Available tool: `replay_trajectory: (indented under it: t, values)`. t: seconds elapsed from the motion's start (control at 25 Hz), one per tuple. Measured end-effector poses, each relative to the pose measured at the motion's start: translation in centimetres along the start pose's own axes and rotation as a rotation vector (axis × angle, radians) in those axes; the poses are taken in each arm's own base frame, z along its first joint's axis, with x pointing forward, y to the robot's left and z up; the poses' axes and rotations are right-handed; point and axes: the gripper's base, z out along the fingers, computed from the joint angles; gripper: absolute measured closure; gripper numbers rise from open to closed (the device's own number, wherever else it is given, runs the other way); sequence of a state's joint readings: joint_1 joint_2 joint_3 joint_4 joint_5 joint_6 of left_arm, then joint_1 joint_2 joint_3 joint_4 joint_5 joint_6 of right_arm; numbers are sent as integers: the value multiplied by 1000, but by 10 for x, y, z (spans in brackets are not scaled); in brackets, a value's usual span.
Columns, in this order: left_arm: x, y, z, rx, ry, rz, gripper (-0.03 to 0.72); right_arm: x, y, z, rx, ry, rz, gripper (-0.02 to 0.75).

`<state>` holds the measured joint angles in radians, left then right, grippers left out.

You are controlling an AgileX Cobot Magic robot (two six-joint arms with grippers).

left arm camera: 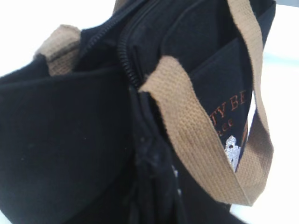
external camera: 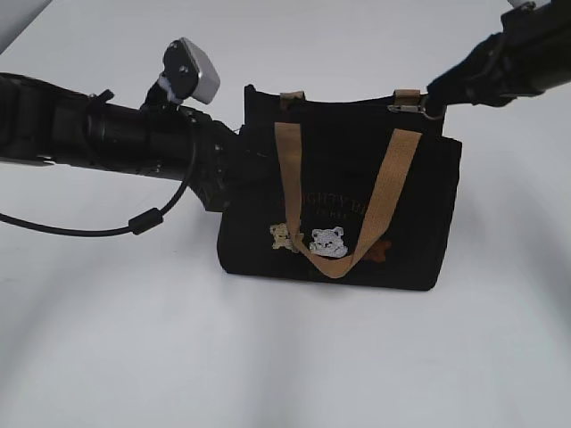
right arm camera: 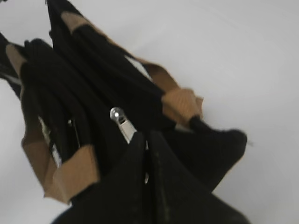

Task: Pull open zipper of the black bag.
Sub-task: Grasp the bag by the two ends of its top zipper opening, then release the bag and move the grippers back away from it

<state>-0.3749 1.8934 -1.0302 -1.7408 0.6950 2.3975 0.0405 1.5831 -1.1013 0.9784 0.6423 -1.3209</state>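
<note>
The black bag (external camera: 419, 205) stands upright on the white table, its tan handle (external camera: 287, 169) hanging over the bear patches (external camera: 328, 241). My left gripper (external camera: 239, 174) is clamped on the fabric at the bag's left end. In the left wrist view its dark fingers (left arm camera: 149, 186) pinch the black cloth just below the zip line (left arm camera: 125, 56). My right gripper (external camera: 439, 96) is at the bag's top right corner, shut on the zipper's silver pull (external camera: 409, 108). In the right wrist view the pull (right arm camera: 122, 122) sticks out from between the shut fingertips of my right gripper (right arm camera: 148, 142).
The white tabletop (external camera: 285, 357) surrounds the bag on all sides. A black cable (external camera: 134, 223) droops from the left arm to the table at the left. The left arm's wrist camera (external camera: 189, 71) rises above the arm.
</note>
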Motion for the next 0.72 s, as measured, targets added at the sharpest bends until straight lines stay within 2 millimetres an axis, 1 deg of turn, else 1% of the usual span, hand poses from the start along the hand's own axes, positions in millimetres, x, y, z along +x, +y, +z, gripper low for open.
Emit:
replay_trajectory:
  t: [0.08, 0.16, 0.2, 0.24, 0.28, 0.32, 0.36, 0.4, 0.44, 0.48, 0.52, 0.6, 0.72]
  values:
    - [0, 0, 0, 0, 0, 0, 622, 7, 0, -4, -44, 54, 69, 738]
    - [0, 0, 0, 1, 0, -4, 622, 9, 3, -4, -80, 85, 154, 737]
    - [0, 0, 0, 1, 0, -22, 622, 9, 4, -6, -86, 92, 211, 727]
    - [0, 0, 0, 1, 0, -53, 622, 9, 6, -8, -93, 100, 265, 693]
    - [0, 0, 0, 1, 1, -99, 617, 9, 8, -10, -96, 113, 309, 634]
    - [0, 0, 0, -1, 3, -148, 601, 9, 9, -14, -91, 128, 336, 556]
    - [-1, 0, -1, -1, 7, -216, 569, 9, 11, -18, -86, 142, 368, 486]
    - [-2, -1, -3, 5, 18, -279, 531, 8, 13, -24, -78, 161, 389, 407]
    - [-4, -3, -5, 14, 32, -325, 476, 9, 15, -29, -74, 180, 405, 347]
    - [-7, -5, -9, 30, 56, -383, 413, 8, 18, -34, -70, 194, 427, 316]
    - [-10, -7, -13, 40, 76, -428, 380, 8, 21, -40, -73, 210, 447, 295]
    - [-14, -11, -21, 53, 136, -525, 346, 8, 28, -50, -82, 246, 472, 285]
    - [-21, -18, -39, 43, 255, -620, 341, 12, 39, -66, -99, 341, 523, 305]
